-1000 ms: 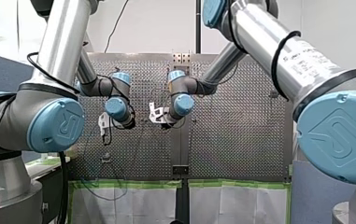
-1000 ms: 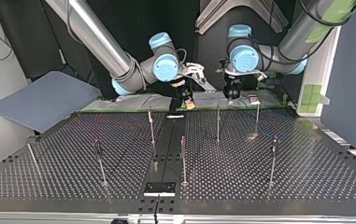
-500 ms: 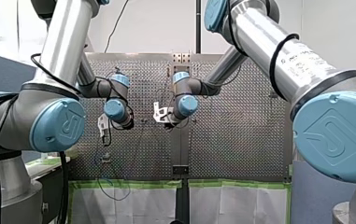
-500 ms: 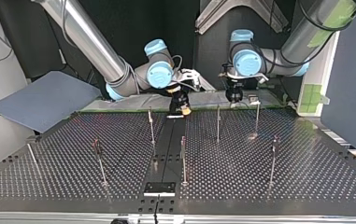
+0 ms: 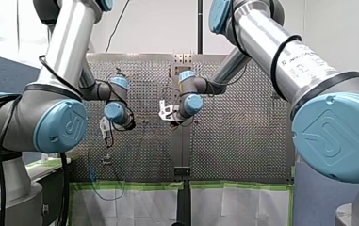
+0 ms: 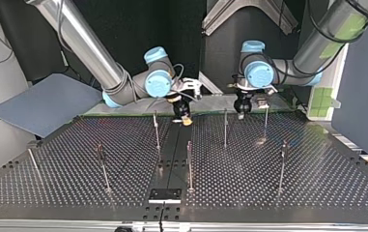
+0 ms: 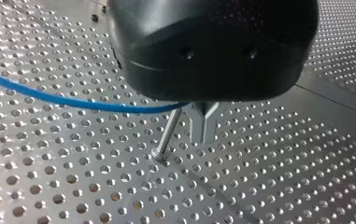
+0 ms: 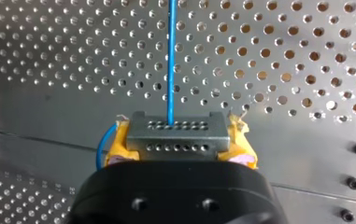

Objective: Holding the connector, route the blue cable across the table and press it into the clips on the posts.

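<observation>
My right end effector (image 8: 179, 138) clamps the connector (image 8: 178, 132); the cable (image 8: 171, 56) runs straight ahead. My left end effector (image 7: 202, 139) has its fingers together.

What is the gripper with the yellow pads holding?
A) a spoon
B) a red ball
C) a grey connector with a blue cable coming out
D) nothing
C: in the right wrist view the yellow pads of my right gripper are shut on the grey connector, and the blue cable runs out of it.

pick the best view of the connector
Right wrist view: the connector sits close-up between yellow pads, blue cable leaving it. Top view: too small to tell at my right gripper; front and left wrist views show none.
</observation>
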Tool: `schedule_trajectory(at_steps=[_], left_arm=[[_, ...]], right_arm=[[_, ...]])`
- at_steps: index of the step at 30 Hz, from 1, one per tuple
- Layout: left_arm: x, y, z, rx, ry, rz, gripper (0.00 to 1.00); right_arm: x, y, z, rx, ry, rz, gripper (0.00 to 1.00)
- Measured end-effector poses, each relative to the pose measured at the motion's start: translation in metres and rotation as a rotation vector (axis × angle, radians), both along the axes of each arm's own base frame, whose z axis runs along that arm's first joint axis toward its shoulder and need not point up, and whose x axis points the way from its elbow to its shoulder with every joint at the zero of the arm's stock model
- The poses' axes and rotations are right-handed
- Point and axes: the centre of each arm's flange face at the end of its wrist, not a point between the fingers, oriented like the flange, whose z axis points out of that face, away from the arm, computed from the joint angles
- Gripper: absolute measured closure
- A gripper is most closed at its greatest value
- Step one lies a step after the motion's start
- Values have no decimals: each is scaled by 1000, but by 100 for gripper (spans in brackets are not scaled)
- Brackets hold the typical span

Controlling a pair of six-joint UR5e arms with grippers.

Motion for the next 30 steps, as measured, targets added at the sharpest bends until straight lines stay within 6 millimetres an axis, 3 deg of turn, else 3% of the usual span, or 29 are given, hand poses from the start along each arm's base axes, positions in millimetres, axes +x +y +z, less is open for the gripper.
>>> schedule_trajectory(at_steps=[3,10,20,21,22,23,25,26,27,28,30], left_arm=[[13,1,-3,-21,-11,-6,98],[41,10,13,-40,-60,0,98],[50,22,17,-47,-73,7,98],[50,22,17,-47,-73,7,92],[50,22,17,-46,-72,6,92],[50,21,17,-46,-72,5,80],[49,20,17,-45,-66,3,80],[48,19,17,-43,-64,1,47],[48,19,16,-41,-61,-1,37],[47,17,16,-34,-54,-4,37],[44,16,15,-22,-40,-8,12]], right_arm=[[-2,-4,0,0,-2,-2,100],[-10,-18,4,-7,-9,-21,100],[-16,-37,16,-28,-26,-42,100],[-16,-37,16,-28,-27,-42,100],[-16,-38,16,-28,-27,-43,100],[-16,-38,17,-29,-27,-43,100],[-16,-38,17,-29,-26,-43,100],[-16,-38,17,-29,-25,-43,100],[-16,-38,17,-29,-25,-43,100],[-16,-38,17,-29,-25,-43,100],[-16,-37,17,-29,-24,-41,100]])
